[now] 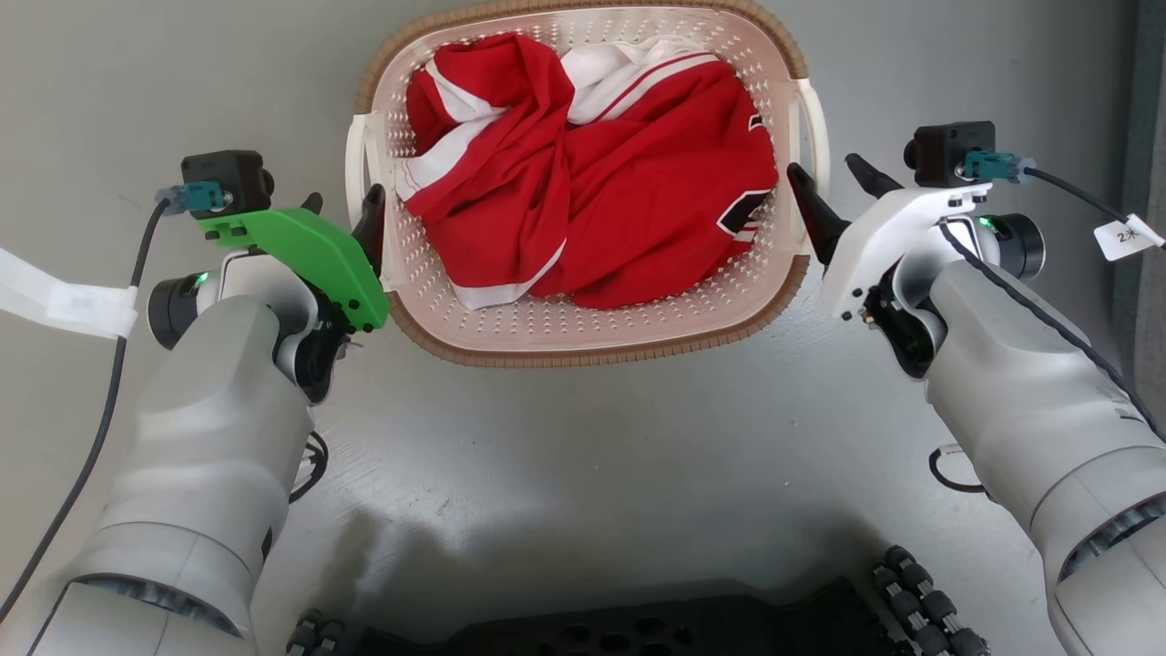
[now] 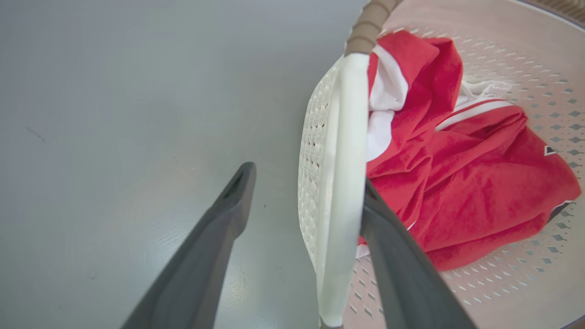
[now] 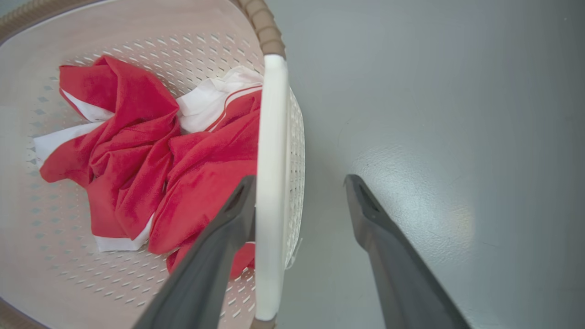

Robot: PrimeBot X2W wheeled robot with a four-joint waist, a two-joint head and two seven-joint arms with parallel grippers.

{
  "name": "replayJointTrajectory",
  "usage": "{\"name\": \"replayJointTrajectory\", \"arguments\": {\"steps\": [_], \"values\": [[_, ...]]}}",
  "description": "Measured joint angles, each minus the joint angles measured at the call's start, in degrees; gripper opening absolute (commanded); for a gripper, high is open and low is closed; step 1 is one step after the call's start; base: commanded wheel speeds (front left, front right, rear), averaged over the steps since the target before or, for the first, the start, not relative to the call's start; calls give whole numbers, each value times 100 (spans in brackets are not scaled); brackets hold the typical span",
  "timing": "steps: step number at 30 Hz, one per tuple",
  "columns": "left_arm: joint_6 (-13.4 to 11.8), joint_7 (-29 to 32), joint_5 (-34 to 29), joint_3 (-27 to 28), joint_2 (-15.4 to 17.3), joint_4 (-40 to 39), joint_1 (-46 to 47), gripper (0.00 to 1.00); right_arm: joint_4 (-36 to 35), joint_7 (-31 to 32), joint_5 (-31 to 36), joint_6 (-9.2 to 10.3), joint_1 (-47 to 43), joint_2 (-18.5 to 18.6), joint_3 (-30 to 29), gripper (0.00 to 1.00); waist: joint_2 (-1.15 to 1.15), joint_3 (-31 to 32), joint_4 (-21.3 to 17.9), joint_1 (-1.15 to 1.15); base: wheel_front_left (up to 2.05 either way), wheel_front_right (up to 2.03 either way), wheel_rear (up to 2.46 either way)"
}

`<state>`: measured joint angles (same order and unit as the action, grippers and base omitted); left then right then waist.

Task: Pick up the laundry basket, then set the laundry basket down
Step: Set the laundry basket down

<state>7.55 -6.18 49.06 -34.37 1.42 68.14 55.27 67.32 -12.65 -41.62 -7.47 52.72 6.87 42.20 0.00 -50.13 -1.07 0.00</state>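
Note:
The laundry basket [image 1: 583,351], cream and perforated with a brown rim, rests on the grey floor at the top centre of the head view. A crumpled red and white garment [image 1: 629,200] lies inside it. My left gripper [image 1: 344,196] is open astride the basket's left loop handle [image 2: 343,160], one finger outside the wall and one finger [image 2: 388,256] inside. My right gripper [image 1: 823,166] is open astride the right loop handle [image 3: 269,160], with one finger [image 3: 215,256] inside the basket and the other over the floor. Neither pair of fingers presses the handle.
My dark wheeled base [image 1: 638,633] fills the bottom edge of the head view. A white strap [image 1: 55,301] and a cable trail off at the left. A dark vertical edge [image 1: 1150,182] stands at the far right. Bare grey floor surrounds the basket.

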Motion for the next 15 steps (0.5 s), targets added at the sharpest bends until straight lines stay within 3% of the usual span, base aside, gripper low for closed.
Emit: {"name": "replayJointTrajectory", "arguments": {"steps": [15], "values": [[0,-255,1,-122,-1,78,-107,100,88,-102,-11,-1,-97,38,-9,100,0,390,56,0,0,0,0]]}}
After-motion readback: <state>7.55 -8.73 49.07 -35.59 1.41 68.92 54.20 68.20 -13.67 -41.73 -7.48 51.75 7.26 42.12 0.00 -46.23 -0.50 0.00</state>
